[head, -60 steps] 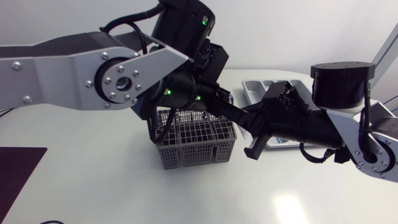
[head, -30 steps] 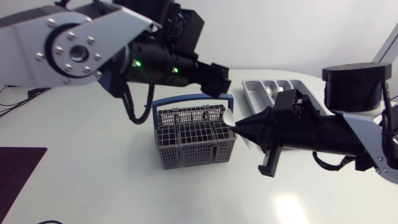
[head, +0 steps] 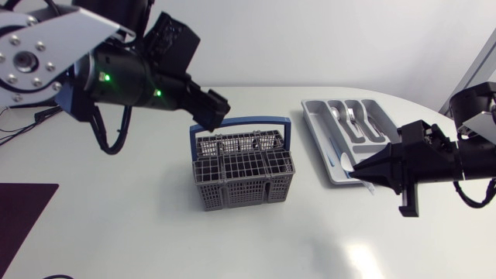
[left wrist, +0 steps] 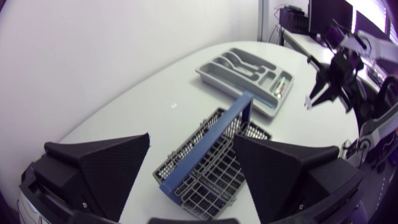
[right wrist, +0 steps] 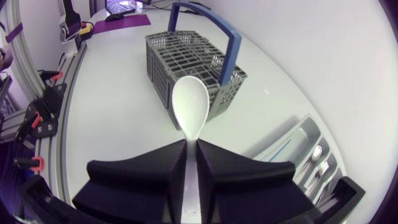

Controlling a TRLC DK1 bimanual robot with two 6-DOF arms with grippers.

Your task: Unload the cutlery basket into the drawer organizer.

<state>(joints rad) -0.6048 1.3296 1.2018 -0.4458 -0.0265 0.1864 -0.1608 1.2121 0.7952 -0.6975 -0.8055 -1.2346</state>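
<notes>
While the white plastic spoon [right wrist: 189, 111] is hanging in the air, step in hand: the carry from basket to organizer is going on, judging by the spoon being out of the one and not yet in the other.
Right tool [right wrist: 191, 148]: it is pinching the spoon's handle from both sides and hovering over the near end of the grey plastic drawer organizer [head: 310, 116], toward the right edge of the surface [head: 155, 232].
Spoon's heading: the bowl is sticking out ahead of the tool and pointing toward the grey mesh cutlery basket with blue handle [head: 244, 174]. Its long axis is lying in line with the tool, seemingly crosswise to the organizer's compartments [head: 364, 124].
Next move: it is probably calling for a wrist turn to line the spoon up with a compartment, then lowering and letting go.
Left tool [left wrist: 191, 142]: it is hovering above the basket near mid-surface, fingers [left wrist: 106, 168] spread, holding nothing.
</notes>
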